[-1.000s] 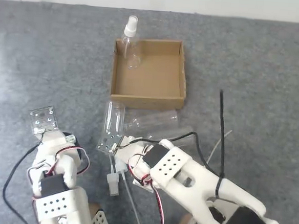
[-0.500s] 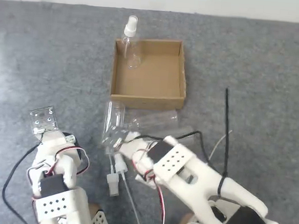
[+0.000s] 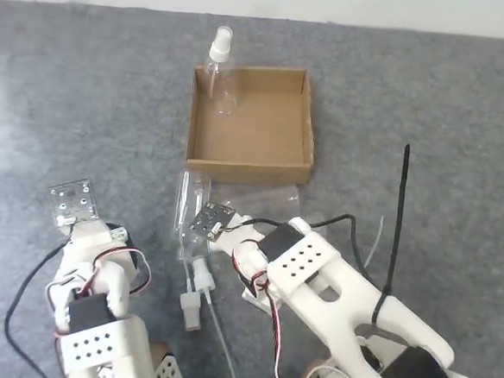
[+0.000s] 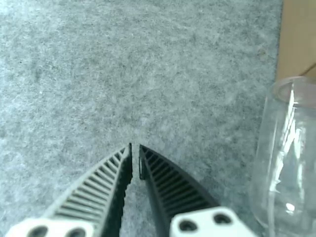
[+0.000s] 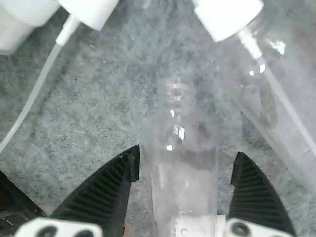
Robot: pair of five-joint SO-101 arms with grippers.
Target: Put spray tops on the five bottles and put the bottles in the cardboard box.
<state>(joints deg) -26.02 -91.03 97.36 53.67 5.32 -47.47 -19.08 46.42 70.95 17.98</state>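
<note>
An uncapped bottle (image 5: 181,116) lay on the grey table (image 3: 85,99) near the cardboard box (image 3: 249,169) — we saw the right gripper (image 5: 188,153) spread wide astride it. The left gripper (image 4: 135,154) hung beside another clear bottle (image 4: 289,148), fingers (image 4: 106,180) pressed almost together.

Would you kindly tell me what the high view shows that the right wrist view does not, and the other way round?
The high view gives the cardboard box, a spray-topped bottle standing in its far left corner, and both arms. The right wrist view gives the right hand open, its fingers on either side of an uncapped bottle lying on the table. Both share loose spray tops with a thin tube, and clear lying bottles.
</note>
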